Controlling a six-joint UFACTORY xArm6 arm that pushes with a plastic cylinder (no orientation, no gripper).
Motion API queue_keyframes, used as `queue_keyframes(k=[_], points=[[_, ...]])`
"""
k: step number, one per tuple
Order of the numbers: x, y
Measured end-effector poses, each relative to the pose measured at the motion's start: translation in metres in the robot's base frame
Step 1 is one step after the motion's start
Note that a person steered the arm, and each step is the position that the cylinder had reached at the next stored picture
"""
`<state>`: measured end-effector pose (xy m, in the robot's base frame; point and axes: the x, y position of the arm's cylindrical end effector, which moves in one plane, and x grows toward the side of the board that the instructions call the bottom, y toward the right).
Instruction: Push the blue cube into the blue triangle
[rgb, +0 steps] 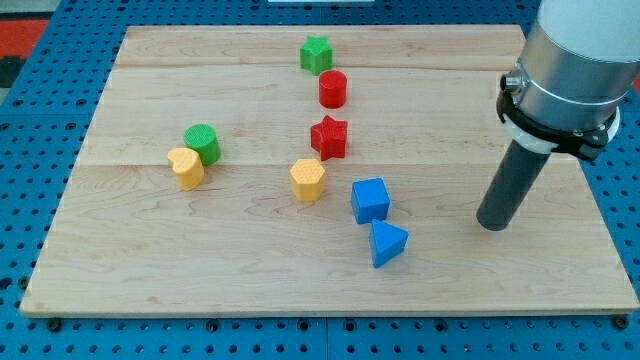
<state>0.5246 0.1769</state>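
The blue cube (370, 200) sits on the wooden board right of centre. The blue triangle (387, 243) lies just below it toward the view's bottom, nearly touching the cube's lower right corner. My tip (491, 224) rests on the board to the view's right of both blue blocks, about a hand's width from the cube and level with the gap between the two. The dark rod rises from the tip to the silver arm at the view's top right.
A yellow hexagon (308, 180) lies left of the blue cube. A red star (329, 137), red cylinder (332, 89) and green star (316, 54) line up above. A green cylinder (202, 143) and yellow heart (186, 168) sit at the left.
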Motion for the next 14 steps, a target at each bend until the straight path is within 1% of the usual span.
queue_keyframes(k=[5, 6, 7, 8, 9, 10, 11, 12, 13, 14], points=[[0.0, 0.01], [0.0, -0.002], [-0.009, -0.04], [-0.022, -0.046], [-0.047, -0.052], [-0.082, -0.091], [-0.054, -0.116], [-0.032, -0.12], [-0.029, -0.12], [-0.029, -0.105]])
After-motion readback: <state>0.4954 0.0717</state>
